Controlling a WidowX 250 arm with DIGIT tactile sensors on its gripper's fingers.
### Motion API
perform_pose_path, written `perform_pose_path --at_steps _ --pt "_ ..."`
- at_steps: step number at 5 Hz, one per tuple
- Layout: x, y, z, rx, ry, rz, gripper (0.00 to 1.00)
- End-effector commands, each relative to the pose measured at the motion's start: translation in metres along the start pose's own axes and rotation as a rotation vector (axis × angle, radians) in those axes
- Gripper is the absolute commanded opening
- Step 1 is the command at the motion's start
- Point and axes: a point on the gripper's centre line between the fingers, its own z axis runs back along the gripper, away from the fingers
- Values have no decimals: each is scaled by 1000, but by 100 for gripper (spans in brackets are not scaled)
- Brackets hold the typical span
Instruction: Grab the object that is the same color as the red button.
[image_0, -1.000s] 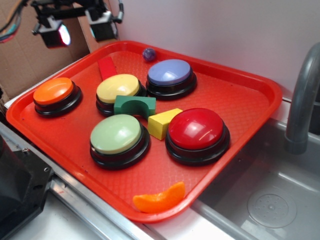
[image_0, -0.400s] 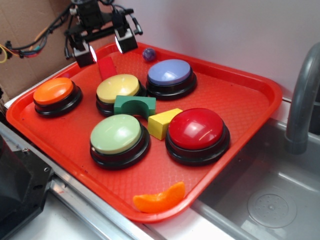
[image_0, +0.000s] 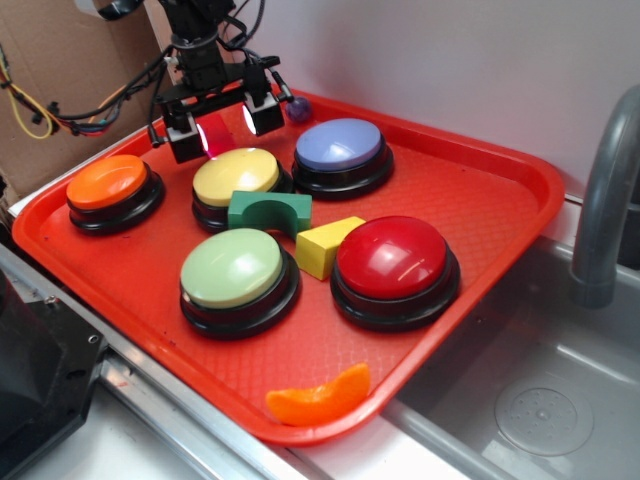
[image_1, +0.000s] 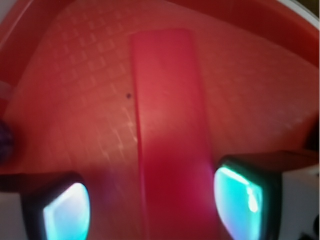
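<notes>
Inside the shallow red plastic tray (image_0: 480, 215) sits everything on show: five dome buttons on round black bases, some loose blocks and small bits. At the tray's far left corner the black gripper (image_0: 222, 128) hangs low with its fingers spread wide, one on each side of the small flat red rectangular block (image_0: 216, 134), which lies on the tray floor just behind the yellow dome button (image_0: 236, 177). From the wrist camera the red block (image_1: 167, 140) runs lengthwise up the middle of the view, with one finger pad (image_1: 65, 212) to its left and the other close against its right edge; whether either pad touches it I cannot tell. The large glossy red dome button (image_0: 392, 258) stands well apart, toward the tray's right side near the sink. Just beside it lies a yellow block (image_0: 330, 244), and a green arch-shaped block (image_0: 269, 211) rests between the yellow button and the pale green dome button (image_0: 233, 268). An orange dome button (image_0: 107, 182) sits at the left, a blue-violet one (image_0: 340, 145) at the back, a small purple ball (image_0: 298, 108) by the far rim, and an orange slice-shaped piece (image_0: 320, 398) at the near rim.
</notes>
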Motion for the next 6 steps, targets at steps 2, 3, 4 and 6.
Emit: perform_pose_path --at_steps 2,3,4,6 --pt "16 11 3 -32 -28 0 0" --pt "16 11 5 -27 -40 -3 0" --pt "15 8 21 -26 -52 -41 0" --pt "1 1 103 -77 -25 -390 0"
